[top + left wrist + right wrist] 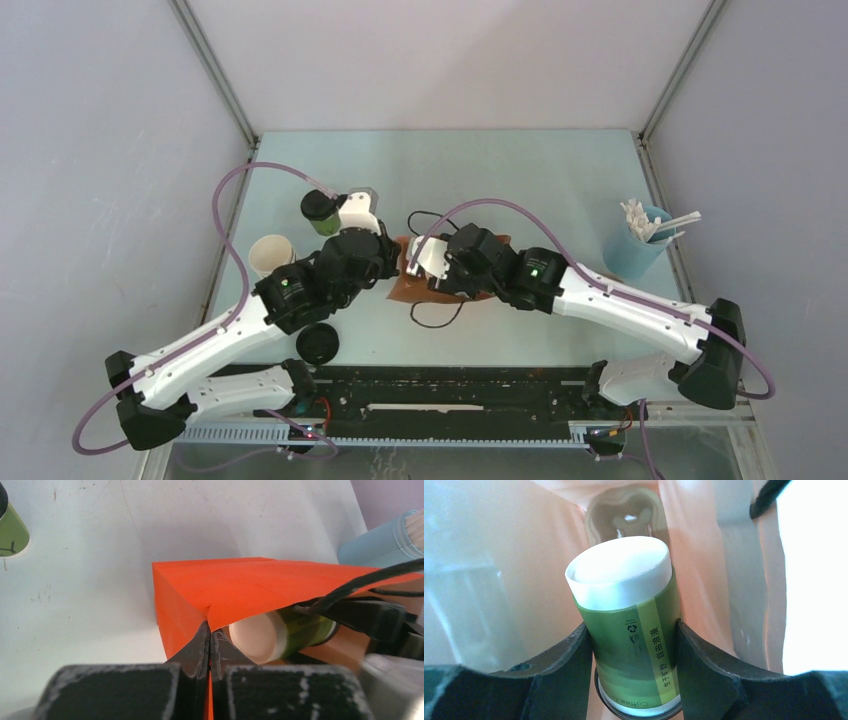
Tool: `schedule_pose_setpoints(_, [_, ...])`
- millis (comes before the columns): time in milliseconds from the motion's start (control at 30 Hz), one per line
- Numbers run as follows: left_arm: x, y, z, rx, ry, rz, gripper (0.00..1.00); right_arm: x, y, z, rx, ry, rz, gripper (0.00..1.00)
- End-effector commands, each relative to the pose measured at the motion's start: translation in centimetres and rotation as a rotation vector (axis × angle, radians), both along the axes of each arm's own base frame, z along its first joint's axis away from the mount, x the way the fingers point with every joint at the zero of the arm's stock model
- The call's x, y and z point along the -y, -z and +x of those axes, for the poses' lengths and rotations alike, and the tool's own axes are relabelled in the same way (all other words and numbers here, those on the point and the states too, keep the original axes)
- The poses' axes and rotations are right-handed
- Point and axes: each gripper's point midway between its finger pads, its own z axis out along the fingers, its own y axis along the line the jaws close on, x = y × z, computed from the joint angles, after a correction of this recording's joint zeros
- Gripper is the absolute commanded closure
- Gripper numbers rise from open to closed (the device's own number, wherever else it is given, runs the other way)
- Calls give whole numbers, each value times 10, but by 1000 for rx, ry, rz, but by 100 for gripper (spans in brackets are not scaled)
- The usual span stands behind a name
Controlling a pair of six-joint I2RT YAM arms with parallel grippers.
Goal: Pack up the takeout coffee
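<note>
Since a paper bag tends to collapse shut, we read the left gripper (pixel 209 635) as the helper. Its jaws are pinched fully together on the near edge of the orange bag (pixel 240 587), lifting that edge so the mouth gapes.

At the far left of the top view, about ten o'clock from the bag, a second capped cup (pixel 322 210) stands upright on the table (pixel 520 170). A stack of lidless cups (pixel 270 255) sits at seven o'clock from it, and a loose black lid (pixel 318 343) lies nearer the arm bases — neither gripper touches any of these.

Moving right, the coffee cup (pixel 634 630) lies on its side inside the bag. In the right wrist view its white base faces up toward the camera, at twelve o'clock, and its lidded end sits at six, farther from the camera. The right gripper (pixel 634 647) is closed on it, one finger pressed to each side of the green wall. We judge that grip safer than one on the lid, which could pop off. The cup looks to be coming out sideways — we judge it must be righted or it may leak.

At three o'clock from the bag, far right, a blue holder (pixel 635 245) of white sticks stands well apart.
</note>
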Motion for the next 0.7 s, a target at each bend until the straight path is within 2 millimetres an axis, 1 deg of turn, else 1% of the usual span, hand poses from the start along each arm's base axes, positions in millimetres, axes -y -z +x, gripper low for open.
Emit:
schedule_pose_setpoints(0, [-6,-6,6,-15,-43,6,100,-16,-55,-13,-29,16,234,48])
schedule_pose_setpoints(133, [-14,-6,13,-34,-86,37,100,-24,-104,-25,-103,33,466,47])
schedule_pose_setpoints(200, [-16,-6,17,-47,-102,36,100,-24,-126,-23,-160,71,578,47])
schedule_pose_setpoints(267, [-14,-9,21,-64,-97,29,100,-27,-146,-27,-224,65,683,48])
schedule_pose_setpoints(333, [-13,-13,25,-73,-101,40,100,-28,-160,-27,-285,68,769,48])
schedule_pose_setpoints(400, [-10,-15,29,-82,-101,68,100,-25,-171,-24,-355,105,855,50])
schedule_pose_setpoints(500, [-4,-20,35,-99,-97,88,100,-17,-192,-10,-464,176,1006,51])
schedule_pose_setpoints(567, [-3,-24,39,-115,-104,103,100,-7,-205,2,-569,243,1118,52])
schedule_pose_setpoints(600, [-1,-25,42,-126,-106,113,100,0,-208,9,-623,289,1167,53])
schedule_pose_setpoints(667, [1,-27,45,-148,-100,125,100,11,-213,16,-758,335,1248,51])
